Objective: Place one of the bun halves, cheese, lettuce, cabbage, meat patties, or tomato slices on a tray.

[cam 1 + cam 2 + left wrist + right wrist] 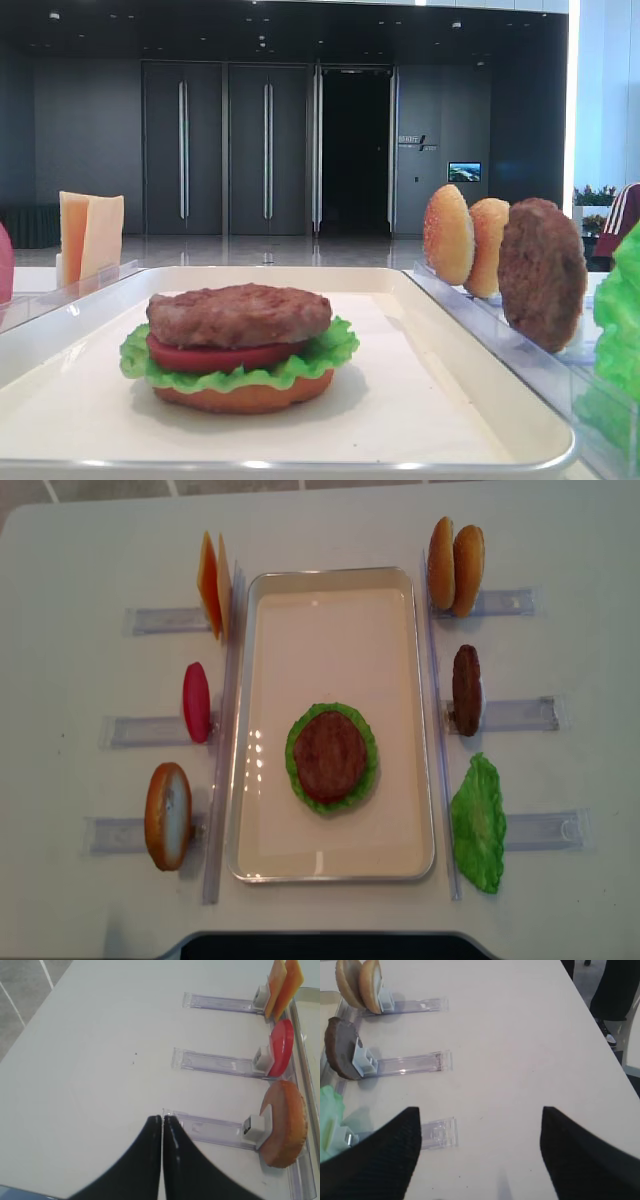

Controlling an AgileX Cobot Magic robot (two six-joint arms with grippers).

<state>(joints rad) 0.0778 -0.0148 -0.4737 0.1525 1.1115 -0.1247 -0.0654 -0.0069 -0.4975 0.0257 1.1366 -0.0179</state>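
Right gripper (480,1155) up close, fingers spread wide, nothing between them, hovering over bare desk (520,1050). Left gripper (162,1160) is pinched closed, empty too. Beside them, six clear holders (515,715), three per side. Left side: two cheese slices (212,583) far, one tomato slice (196,701), one bun half (168,815) near. Right side: two bun halves (455,565) far, one meat patty (466,689), one lettuce leaf (479,823) near. In the middle, the tray (330,860) carries one stack: bun base (240,397), lettuce, tomato, patty (238,314) on top.
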